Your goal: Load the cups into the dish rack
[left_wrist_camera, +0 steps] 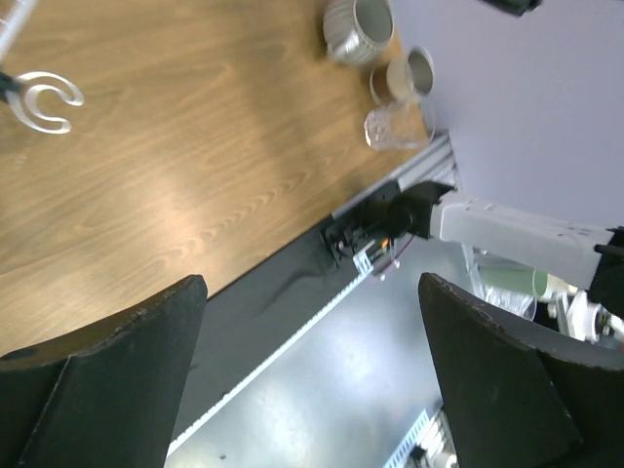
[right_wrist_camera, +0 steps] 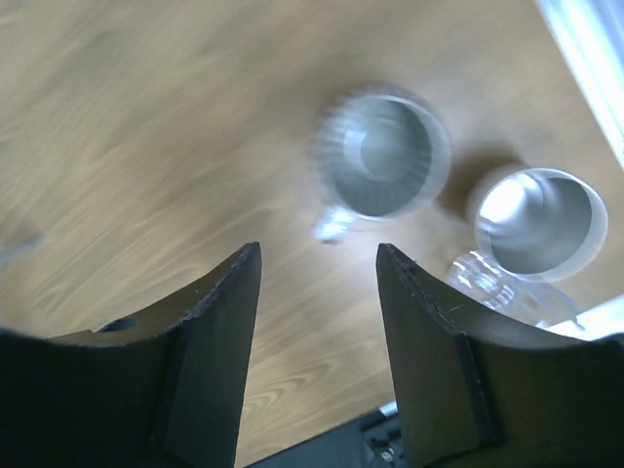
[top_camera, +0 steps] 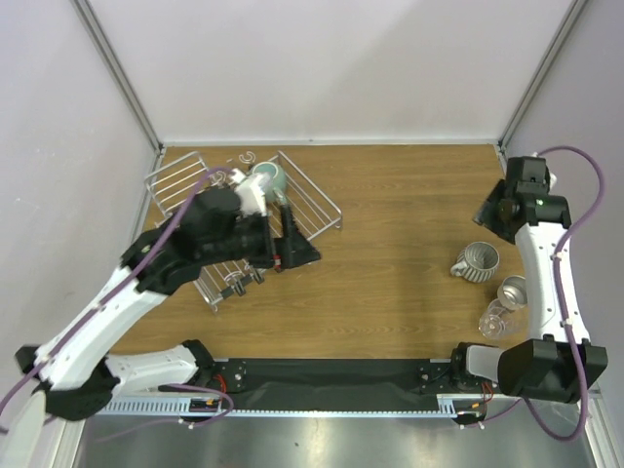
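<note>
Gaping wide with nothing between its dark fingers, the left tool [top_camera: 298, 250] hangs over the near right corner of the dish rack [top_camera: 180, 181], pointing out across the bench [top_camera: 390, 210] toward the right. In its own wrist view the left tool [left_wrist_camera: 312, 292] frames bare wood and the dark strip at the near edge. Just behind the left wrist, a pale green mug [top_camera: 271, 178] sits among the wires of the rack, partly hidden by the arm. The rack stands at the far left of the bench, its panels folded at angles. The right tool [top_camera: 493, 211] is raised above the right side of the bench, its fingers moderately apart and empty, as its wrist view shows [right_wrist_camera: 317, 258]. Below and just beyond it stands a white ribbed mug [right_wrist_camera: 382, 156], upright with its mouth up and its handle toward the left. Close beside that mug is a shiny metal cup [right_wrist_camera: 541, 222], and a clear glass [right_wrist_camera: 487, 285] stands close against the metal cup. These three form a tight group near the right arm's base, well apart from the rack.
</note>
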Robot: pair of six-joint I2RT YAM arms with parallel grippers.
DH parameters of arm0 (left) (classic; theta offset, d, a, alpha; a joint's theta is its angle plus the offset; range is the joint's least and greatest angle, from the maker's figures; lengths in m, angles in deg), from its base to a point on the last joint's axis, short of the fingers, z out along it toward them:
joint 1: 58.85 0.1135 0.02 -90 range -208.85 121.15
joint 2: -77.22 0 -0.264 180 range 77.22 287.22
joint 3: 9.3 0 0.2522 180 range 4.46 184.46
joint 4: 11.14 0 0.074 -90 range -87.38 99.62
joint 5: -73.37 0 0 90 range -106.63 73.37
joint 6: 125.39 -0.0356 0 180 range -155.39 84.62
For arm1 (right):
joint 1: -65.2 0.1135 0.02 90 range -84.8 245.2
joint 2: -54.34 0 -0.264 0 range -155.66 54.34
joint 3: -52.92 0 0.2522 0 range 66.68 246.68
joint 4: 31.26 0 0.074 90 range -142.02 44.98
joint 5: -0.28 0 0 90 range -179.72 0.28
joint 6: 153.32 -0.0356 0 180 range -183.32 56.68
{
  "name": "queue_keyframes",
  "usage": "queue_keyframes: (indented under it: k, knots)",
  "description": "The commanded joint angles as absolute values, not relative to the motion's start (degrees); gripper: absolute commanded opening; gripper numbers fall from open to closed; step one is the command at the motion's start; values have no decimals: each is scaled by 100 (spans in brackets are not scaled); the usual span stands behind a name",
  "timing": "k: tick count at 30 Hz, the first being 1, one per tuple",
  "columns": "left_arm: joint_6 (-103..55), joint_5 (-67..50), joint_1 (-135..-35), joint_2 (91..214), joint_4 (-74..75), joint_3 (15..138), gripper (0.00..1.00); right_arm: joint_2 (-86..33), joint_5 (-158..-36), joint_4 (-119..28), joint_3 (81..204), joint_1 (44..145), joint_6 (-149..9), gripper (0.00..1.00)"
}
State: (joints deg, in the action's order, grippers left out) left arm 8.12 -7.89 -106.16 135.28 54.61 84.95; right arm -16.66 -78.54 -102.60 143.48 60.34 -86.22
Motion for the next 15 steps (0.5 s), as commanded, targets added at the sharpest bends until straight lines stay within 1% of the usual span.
queue_keyframes:
  k: [1, 4, 7, 15]
  knots:
    - [795, -854, -10885, 14022, 5131, 8953, 96, -1545, -7683, -10400, 14069, 5756, -8670, 56]
    - [681, -696, -10947, 14251, 5113, 9208, 96, -1667, -7409, -10356, 13946, 5511, -8670, 52]
    - [628, -626, -10956, 14322, 5122, 9235, 96, -1913, -7031, -10250, 13902, 5352, -8600, 52]
    - [399, -467, -10956, 14375, 5508, 9376, 97, -2406, -7627, -9812, 13481, 4684, -8732, 47]
